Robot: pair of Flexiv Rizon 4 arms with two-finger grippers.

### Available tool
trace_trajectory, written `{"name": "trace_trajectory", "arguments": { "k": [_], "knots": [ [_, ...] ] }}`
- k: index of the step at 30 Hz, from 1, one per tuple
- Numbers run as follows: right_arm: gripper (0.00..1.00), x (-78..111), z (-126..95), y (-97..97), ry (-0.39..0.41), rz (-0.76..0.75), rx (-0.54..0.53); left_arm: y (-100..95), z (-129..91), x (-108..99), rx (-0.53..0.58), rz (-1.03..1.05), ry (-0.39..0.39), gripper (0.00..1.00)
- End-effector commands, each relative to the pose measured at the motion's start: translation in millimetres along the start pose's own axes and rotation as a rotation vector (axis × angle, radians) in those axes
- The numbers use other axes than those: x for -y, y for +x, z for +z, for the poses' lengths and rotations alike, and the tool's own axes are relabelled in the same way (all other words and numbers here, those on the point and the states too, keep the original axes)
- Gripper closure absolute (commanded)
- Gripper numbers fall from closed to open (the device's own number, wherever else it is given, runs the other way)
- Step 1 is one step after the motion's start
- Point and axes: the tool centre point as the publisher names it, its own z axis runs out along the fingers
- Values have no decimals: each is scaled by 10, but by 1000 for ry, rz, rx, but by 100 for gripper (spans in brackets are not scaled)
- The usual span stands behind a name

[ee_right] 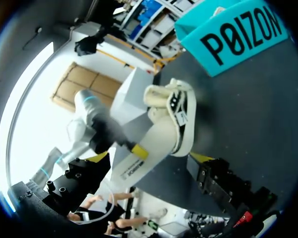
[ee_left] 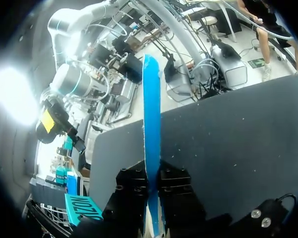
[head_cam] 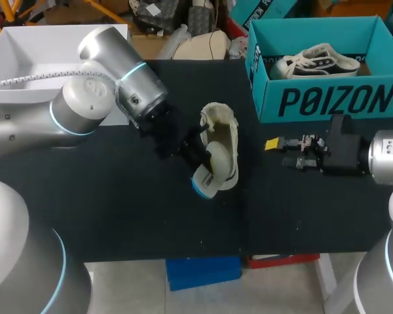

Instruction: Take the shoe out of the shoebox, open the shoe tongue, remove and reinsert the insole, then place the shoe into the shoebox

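– Cream canvas low-top shoe (head_cam: 226,134): where did it lie, and how would it handle?

– It lay near the middle of the black desk (head_cam: 118,209), out of the teal cardboard shoebox (head_cam: 327,98). That box stood at the far right of the desk and held a second white shoe with dark trim (head_cam: 314,62). The cream shoe was judged light, with a soft upper that would collapse under a pinch and a stiffer rubber sole. The heel wall or the sole edge seemed the safest hold.

– And the thin white insole with a blue underside (head_cam: 206,180)?

– It was clamped edge-on between the fingers of the left end effector (head_cam: 198,156), with one end at the shoe's opening. Whether that end was tucked inside could not be told. The insole was judged very light and floppy, liable to fold. A hold near one end, with the length guided along the sole, would suit it.

– How were the arms posed?

– Left arm entered from the left, its wrist angled down and across over the desk's middle. Right arm lay low from the right. The right end effector (head_cam: 281,152) pointed toward the shoe, near it but not touching, with its yellow-tipped fingers apart and holding nothing.
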Motion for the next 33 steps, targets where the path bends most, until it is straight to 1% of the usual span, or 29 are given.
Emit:
{"name": "trace_trajectory", "arguments": {
  "k": [1, 8, 17, 26, 33],
  "knots": [
    [0, -3, -2, 9, 2, 1, 3, -13, 32, -121, -10, -8, 1, 100],
    [0, -3, -2, 9, 2, 1, 3, -27, 16, -283, -12, -21, -24, 100],
    [0, -3, -2, 9, 2, 1, 3, -23, 2, -474, -2, -33, -37, 100],
    [0, -3, -2, 9, 2, 1, 3, 0, 11, -623, 17, -44, -61, 100],
    [0, -3, -2, 9, 2, 1, 3, 13, -23, -708, 26, -48, -117, 100]
  ]
}}
